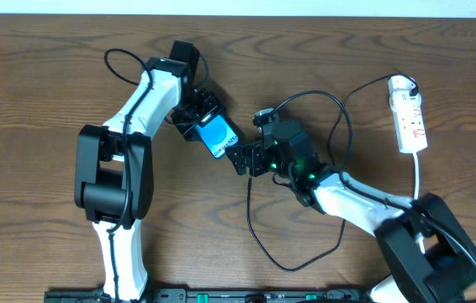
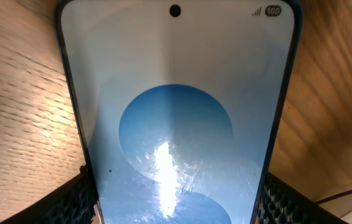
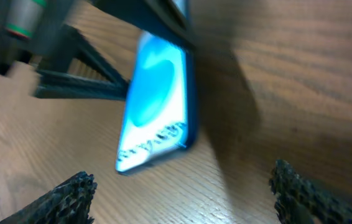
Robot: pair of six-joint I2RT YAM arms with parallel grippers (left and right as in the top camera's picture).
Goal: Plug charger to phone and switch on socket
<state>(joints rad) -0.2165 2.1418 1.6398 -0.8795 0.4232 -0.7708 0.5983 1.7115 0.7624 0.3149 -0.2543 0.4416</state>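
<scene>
My left fingers (image 2: 79, 200) clamp the phone (image 1: 218, 135) by its 2 long sides near the middle of the counter (image 1: 36, 84), screen lit. My right fingers (image 3: 70, 196) are spread wide and empty, just beside its lower end. The charger (image 1: 251, 210) loops toward the near edge. The socket (image 1: 410, 118) lies by the far right corner.

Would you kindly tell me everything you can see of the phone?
The phone is a slim dark-edged slab with a glossy lit screen, pale at the top with blue rounded shapes, a punch-hole camera and a 100 battery mark. The left tool grips its long edges between textured black fingers, above the middle of the table. In the right wrist view it is tilted, one end close to the wood.
</scene>
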